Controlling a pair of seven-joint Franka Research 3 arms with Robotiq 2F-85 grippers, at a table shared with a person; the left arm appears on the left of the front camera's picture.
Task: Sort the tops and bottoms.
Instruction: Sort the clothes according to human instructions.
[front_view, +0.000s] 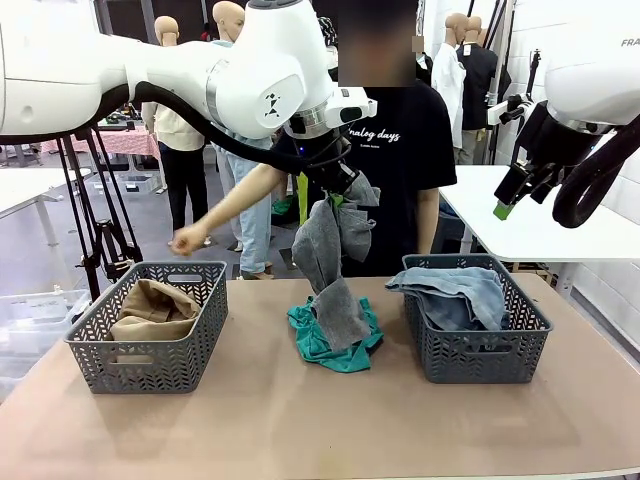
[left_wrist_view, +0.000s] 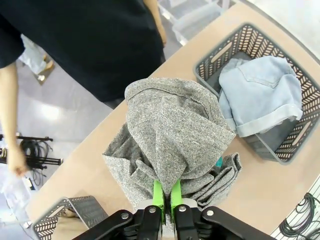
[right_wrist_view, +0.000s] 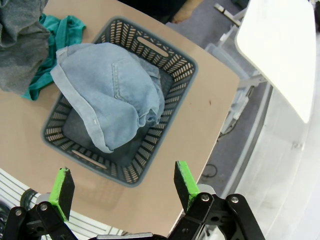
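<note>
From the front, my left gripper (front_view: 338, 198) pinches the grey tee (front_view: 330, 265), which hangs down onto the teal tee (front_view: 335, 348) on the table between the baskets. The tan top (front_view: 150, 305) lies in the left basket (front_view: 150, 368), the denim bottoms (front_view: 455, 290) in the right basket (front_view: 480, 360). At my left wrist, green pads (left_wrist_view: 158, 192) clamp grey cloth. At my right wrist, my right gripper (right_wrist_view: 121, 170) hangs wide and empty above the denim.

A robotics lab in an open hall: a white robot arm (front_view: 150, 70) reaches over a tan surface (front_view: 300, 420). Left of the left claw (front_view: 338, 200) stand black tripods (front_view: 105, 235) on grey floor. Behind the right claw (front_view: 510, 203) stands a white table (front_view: 520, 228). Cables (left_wrist_view: 35, 148) lie loose on the floor.
</note>
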